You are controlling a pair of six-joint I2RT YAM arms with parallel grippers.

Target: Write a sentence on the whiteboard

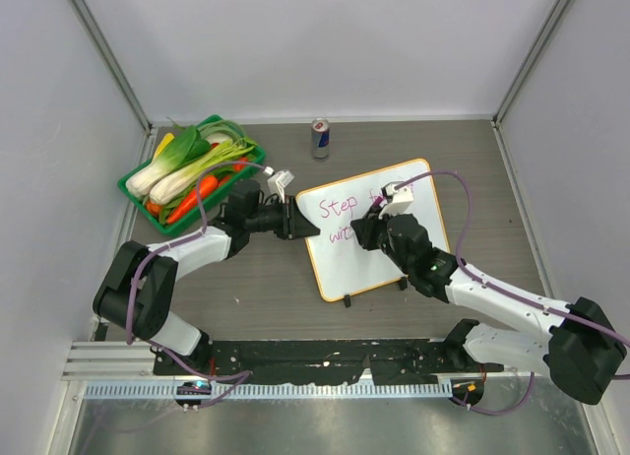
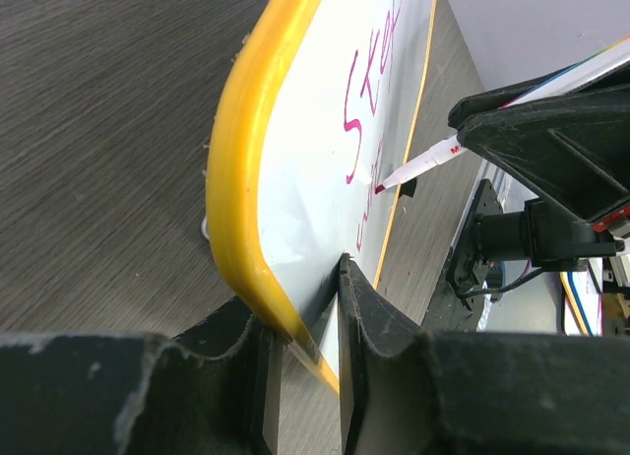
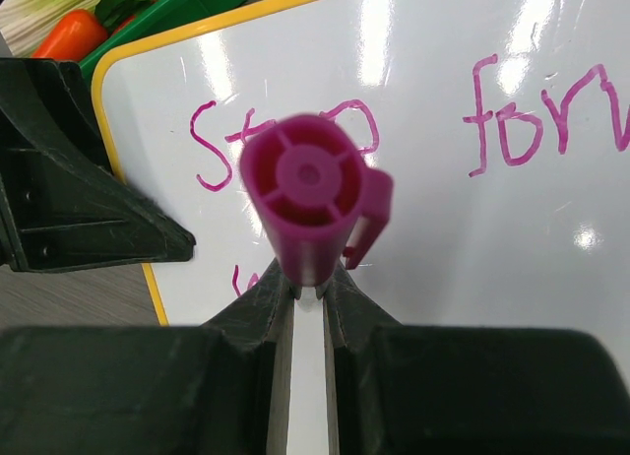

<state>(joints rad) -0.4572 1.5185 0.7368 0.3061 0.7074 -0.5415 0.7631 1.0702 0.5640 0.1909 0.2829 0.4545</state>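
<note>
The whiteboard (image 1: 374, 228) stands tilted on the table, white with a yellow-orange rim (image 2: 231, 169) and two black clips on its near edge. Pink writing (image 1: 340, 206) reads "Step for..." on the top line and "wi..." below; the rest is hidden by my right arm. It also shows in the right wrist view (image 3: 512, 120). My left gripper (image 1: 300, 222) is shut on the board's left edge (image 2: 295, 327). My right gripper (image 1: 372, 222) is shut on a white marker with a magenta cap end (image 3: 310, 184). The marker tip (image 2: 379, 188) touches the board on the second line.
A green basket (image 1: 133, 189) of vegetables stands at the back left, close behind my left arm. A drink can (image 1: 320, 138) stands at the back centre. Grey walls close the table on three sides.
</note>
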